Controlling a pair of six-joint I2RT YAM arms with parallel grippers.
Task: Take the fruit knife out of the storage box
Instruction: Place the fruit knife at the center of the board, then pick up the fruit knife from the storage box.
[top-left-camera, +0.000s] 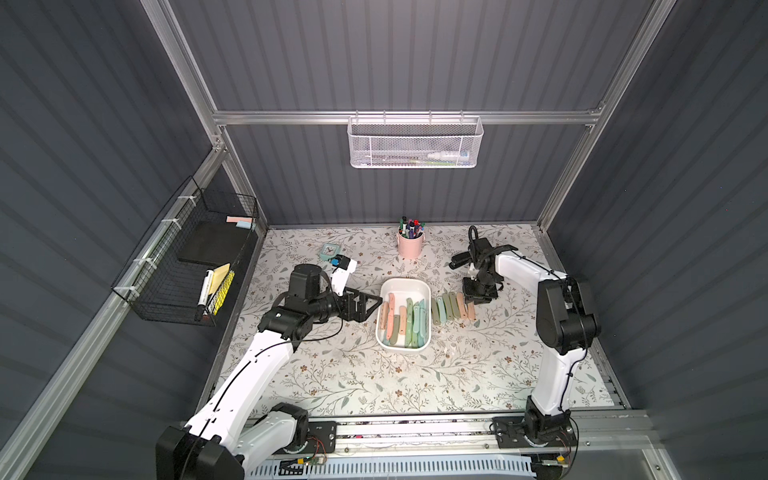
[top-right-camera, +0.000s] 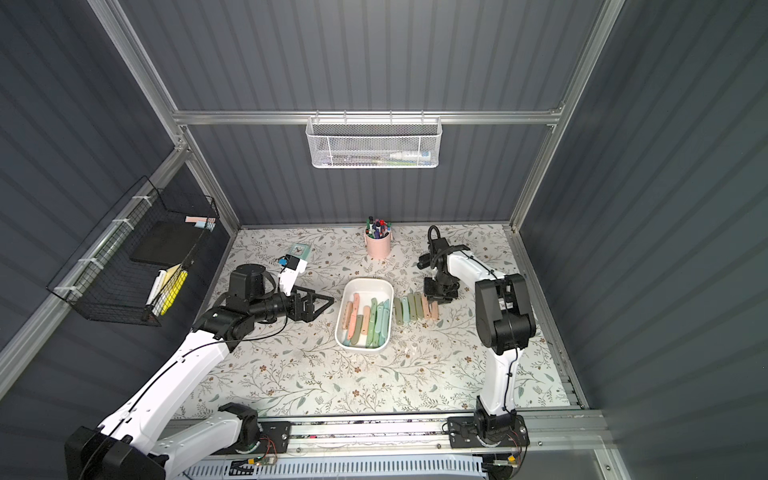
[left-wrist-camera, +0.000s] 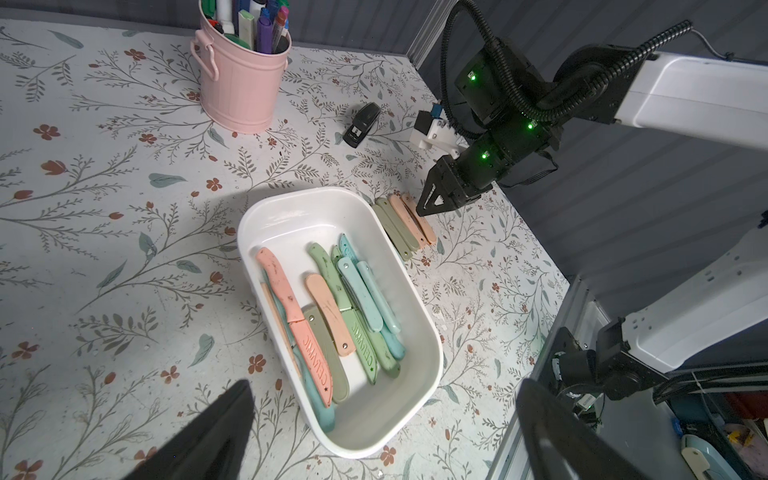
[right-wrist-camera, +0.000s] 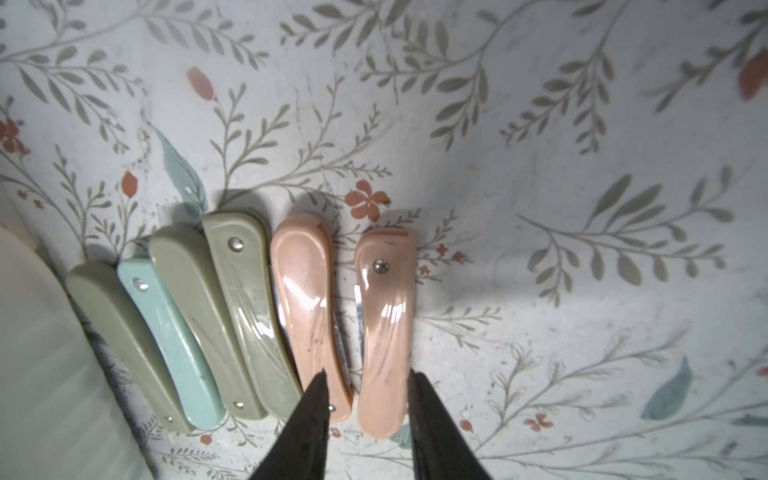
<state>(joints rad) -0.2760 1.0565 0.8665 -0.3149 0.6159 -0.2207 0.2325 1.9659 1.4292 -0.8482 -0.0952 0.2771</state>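
The storage box (top-left-camera: 405, 282) (top-right-camera: 370, 282) (left-wrist-camera: 245, 232), a shallow white tub, sits mid-table holding several pastel folding fruit knives (top-left-camera: 405, 322) (left-wrist-camera: 328, 307). A row of several more knives (top-left-camera: 453, 307) (top-right-camera: 415, 308) (left-wrist-camera: 405, 224) lies on the table to the right of the box. My right gripper (top-left-camera: 473, 303) (right-wrist-camera: 368, 376) points down over the row's right end. It is open, its fingers straddling the last pink knife (right-wrist-camera: 384, 324), which rests flat on the table. My left gripper (top-left-camera: 370, 309) (left-wrist-camera: 386, 386) hovers wide open and empty at the box's left side.
A pink pen cup (top-left-camera: 410, 245) stands behind the box, with a black stapler (top-left-camera: 459, 261) to its right and a small clock (top-left-camera: 330, 250) at the back left. On the left wall hangs a black wire basket (top-left-camera: 187, 266). A white mesh basket (top-left-camera: 413, 143) hangs on the back wall.
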